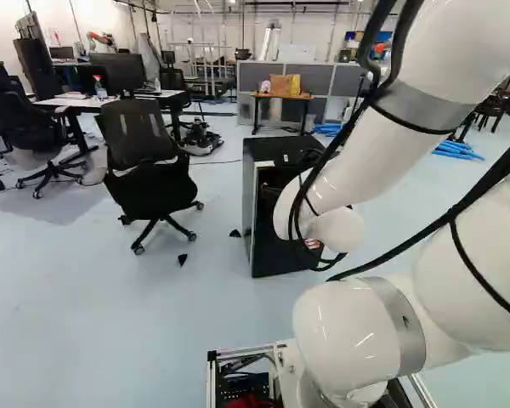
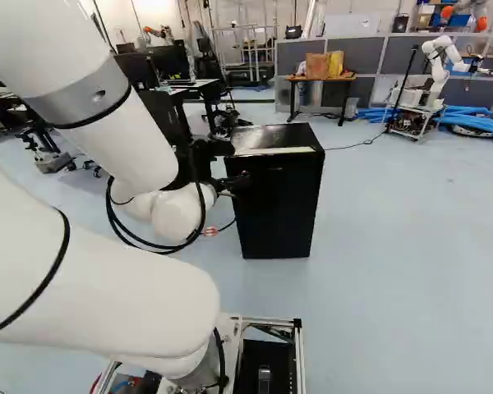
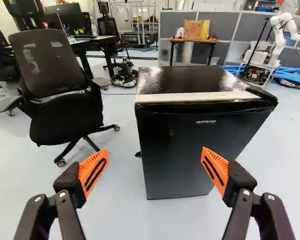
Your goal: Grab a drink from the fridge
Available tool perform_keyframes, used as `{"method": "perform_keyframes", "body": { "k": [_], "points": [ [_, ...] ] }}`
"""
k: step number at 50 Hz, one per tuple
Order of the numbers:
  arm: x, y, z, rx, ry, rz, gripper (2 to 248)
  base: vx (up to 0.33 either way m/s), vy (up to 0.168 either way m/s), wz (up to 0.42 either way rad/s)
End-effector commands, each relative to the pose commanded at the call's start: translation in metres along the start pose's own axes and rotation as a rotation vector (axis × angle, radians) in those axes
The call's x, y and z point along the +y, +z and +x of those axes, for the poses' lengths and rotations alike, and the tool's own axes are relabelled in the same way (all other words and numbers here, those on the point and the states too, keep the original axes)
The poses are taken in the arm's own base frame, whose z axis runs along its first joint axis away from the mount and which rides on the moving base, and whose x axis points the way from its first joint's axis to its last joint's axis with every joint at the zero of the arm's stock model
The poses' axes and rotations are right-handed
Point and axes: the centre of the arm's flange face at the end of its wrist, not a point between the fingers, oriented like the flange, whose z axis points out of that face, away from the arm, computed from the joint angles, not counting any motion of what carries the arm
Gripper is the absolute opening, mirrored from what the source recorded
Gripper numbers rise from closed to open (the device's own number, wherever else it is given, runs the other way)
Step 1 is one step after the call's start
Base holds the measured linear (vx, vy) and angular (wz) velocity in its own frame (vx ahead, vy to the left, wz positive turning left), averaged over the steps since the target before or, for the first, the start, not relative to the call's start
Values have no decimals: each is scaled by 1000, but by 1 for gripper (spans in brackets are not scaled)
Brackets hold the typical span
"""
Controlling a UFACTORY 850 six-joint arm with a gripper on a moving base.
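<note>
So the end effector [image 3: 154,156] is spread wide with nothing in it, probably leaving room to hook the door [image 3: 182,137], since the fridge [image 3: 187,79] sits ahead and no drink's showing.

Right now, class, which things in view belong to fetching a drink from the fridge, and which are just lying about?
For the job:
black fridge
open hand

Just lying about:
office chair
blue tubes
brown bag on the small table
another robot, beyond the fridge
</note>
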Motion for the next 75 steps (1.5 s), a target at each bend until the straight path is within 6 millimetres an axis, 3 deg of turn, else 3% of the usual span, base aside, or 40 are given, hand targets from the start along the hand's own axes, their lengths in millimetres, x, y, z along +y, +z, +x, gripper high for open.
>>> {"method": "perform_keyframes", "body": {
  "k": [47, 62, 75],
  "points": [
    [-9, 3, 1, -2, 16, 5, 247, 0, 12, 20],
    [-18, 14, 8, 4, 40, 0, 247, 0, 0, 0],
    [-25, 37, 11, -16, 65, -22, 247, 0, 0, 0]
  ]
}}
